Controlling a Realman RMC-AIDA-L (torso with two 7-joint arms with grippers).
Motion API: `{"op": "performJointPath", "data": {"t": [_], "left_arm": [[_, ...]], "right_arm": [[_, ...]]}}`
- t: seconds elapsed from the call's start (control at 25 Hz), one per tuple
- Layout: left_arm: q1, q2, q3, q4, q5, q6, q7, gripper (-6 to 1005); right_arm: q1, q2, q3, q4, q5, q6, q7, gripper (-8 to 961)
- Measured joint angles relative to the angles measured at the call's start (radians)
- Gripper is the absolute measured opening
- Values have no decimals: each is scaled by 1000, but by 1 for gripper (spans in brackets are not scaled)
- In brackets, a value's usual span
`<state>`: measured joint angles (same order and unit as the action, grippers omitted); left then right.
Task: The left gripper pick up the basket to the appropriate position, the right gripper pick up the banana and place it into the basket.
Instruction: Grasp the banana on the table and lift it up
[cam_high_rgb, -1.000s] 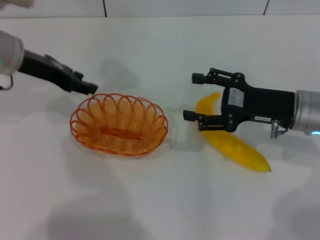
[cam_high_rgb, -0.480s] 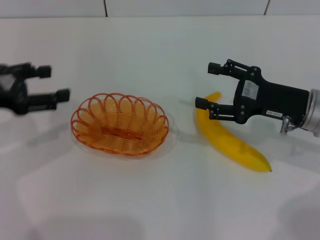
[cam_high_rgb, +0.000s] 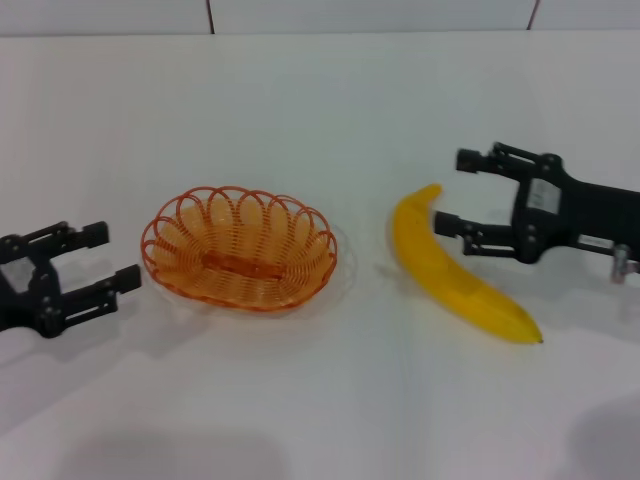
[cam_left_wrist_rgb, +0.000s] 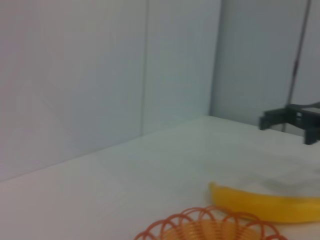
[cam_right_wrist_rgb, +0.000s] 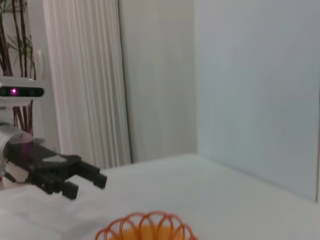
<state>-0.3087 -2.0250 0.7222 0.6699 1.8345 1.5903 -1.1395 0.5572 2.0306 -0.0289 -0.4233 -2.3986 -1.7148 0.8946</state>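
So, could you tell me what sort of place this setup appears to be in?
Probably an indoor lab or test room: a plain white table against pale wall panels, with a long white curtain and a potted plant behind. Only an orange wire basket and a banana are laid out.

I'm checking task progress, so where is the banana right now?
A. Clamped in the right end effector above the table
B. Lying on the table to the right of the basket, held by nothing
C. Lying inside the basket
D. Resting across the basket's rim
B: the banana lies on the white table, apart from the basket, and the open right end effector beside it grips nothing.
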Motion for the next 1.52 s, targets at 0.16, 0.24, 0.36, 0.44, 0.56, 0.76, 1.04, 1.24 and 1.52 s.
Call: {"op": "performJointPath", "data": {"t": [0.16, 0.24, 0.36, 0.44, 0.56, 0.76, 1.04, 1.24, 1.52], "left_arm": [[2, 3, -42, -17, 1, 3, 14, 720], [-6, 6, -45, -18, -1, 5, 14, 720], [-20, 6, -45, -19, -7, 5, 13, 721], [-28, 6, -45, -25, -9, 4, 14, 721], [-39, 6, -46, -41, -11, 0, 17, 720], [-47, 6, -46, -50, -12, 0, 18, 720], [-56, 7, -46, -62, -8, 5, 16, 720], [-59, 9, -46, -73, -6, 6, 18, 720], [-59, 9, -46, -73, -9, 7, 16, 721]], "right_arm": [[-7, 0, -9, -89, -69, -42, 87, 878], [5, 0, -19, -129, -151, -47, 128, 878], [15, 1, -20, -144, -188, -35, 157, 878], [23, 1, -20, -146, -212, -17, 177, 877], [42, 3, -26, -125, -232, 28, 185, 877], [78, 2, -53, -50, -254, 128, 199, 876], [82, 3, -88, -22, -257, 195, 236, 875], [83, 5, -129, -20, -258, 270, 304, 874], [73, 5, -134, -20, -258, 286, 316, 873]]}}
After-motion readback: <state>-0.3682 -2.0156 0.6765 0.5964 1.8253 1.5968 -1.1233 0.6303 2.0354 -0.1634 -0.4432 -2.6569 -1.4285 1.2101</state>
